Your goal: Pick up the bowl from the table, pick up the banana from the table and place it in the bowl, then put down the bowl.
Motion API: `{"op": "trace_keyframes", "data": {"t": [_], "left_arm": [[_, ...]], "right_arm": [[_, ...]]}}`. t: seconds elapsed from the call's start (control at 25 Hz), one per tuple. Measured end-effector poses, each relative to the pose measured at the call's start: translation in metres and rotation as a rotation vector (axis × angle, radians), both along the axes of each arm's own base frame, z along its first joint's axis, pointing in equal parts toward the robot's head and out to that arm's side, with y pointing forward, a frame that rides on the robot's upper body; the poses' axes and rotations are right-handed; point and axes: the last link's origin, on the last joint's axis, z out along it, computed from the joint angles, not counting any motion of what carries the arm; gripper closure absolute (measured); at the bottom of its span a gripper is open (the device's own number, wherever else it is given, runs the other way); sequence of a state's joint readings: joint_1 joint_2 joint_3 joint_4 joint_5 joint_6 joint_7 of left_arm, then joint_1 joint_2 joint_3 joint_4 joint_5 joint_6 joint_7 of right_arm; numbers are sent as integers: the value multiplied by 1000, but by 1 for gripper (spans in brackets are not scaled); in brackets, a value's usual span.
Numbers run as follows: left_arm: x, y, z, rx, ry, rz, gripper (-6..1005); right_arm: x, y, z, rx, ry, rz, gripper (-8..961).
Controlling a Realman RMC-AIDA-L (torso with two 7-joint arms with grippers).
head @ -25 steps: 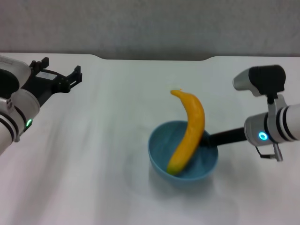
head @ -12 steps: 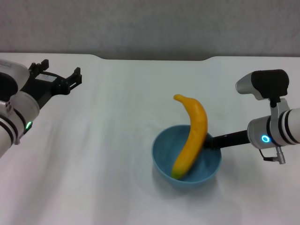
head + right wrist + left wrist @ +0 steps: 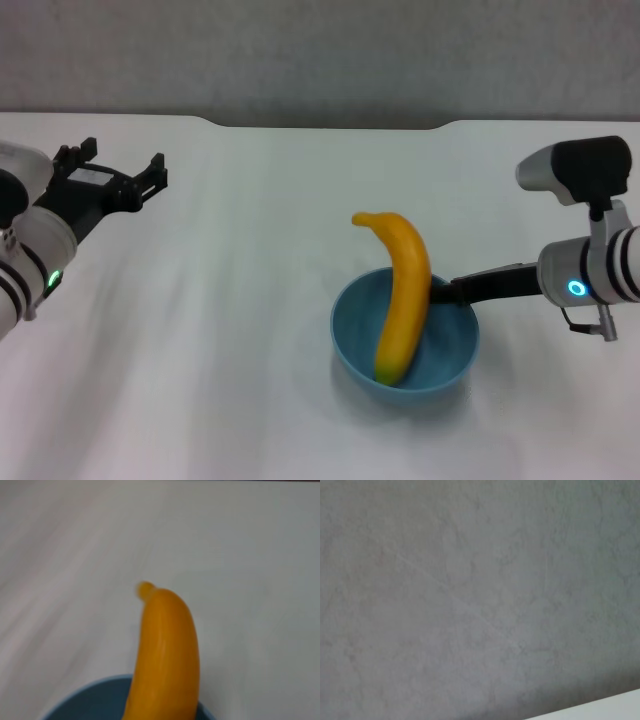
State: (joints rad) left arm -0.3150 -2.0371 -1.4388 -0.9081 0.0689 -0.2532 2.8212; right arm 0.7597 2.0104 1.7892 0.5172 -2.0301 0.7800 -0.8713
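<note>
Banana (image 3: 401, 305) stands in bowl (image 3: 405, 345), long axis leaning away, stem up; right claw (image 3: 447, 292) is opening at the bowl's right rim, letting go of it, though fingers are hidden, bowl low over desk (image 3: 220, 300); left claw (image 3: 112, 180) open, far left.

The white matte worktop (image 3: 230, 300) has a shallow notch in its far edge. The light-blue bowl (image 3: 440, 365) sits low over its right-centre part; whether it touches the surface cannot be told. A shadow lies under it.
</note>
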Motion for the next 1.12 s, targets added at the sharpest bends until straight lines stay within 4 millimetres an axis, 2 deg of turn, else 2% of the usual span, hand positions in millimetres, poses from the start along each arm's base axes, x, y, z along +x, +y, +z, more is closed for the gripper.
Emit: {"op": "trace_keyframes", "data": {"t": [0.52,0.8,0.96,1.12], "left_arm": [[-11,-14,-5,-3,-62,-6,91],[-22,-20,-6,4,-107,-12,91],[-27,-22,-3,15,-147,-5,91],[-34,-24,-3,17,-164,11,91]], "right_arm": [[18,-36,36,98,44,87,113],[22,-58,60,231,225,199,77],[37,-69,75,325,271,234,78],[55,-81,80,392,342,258,80]]}}
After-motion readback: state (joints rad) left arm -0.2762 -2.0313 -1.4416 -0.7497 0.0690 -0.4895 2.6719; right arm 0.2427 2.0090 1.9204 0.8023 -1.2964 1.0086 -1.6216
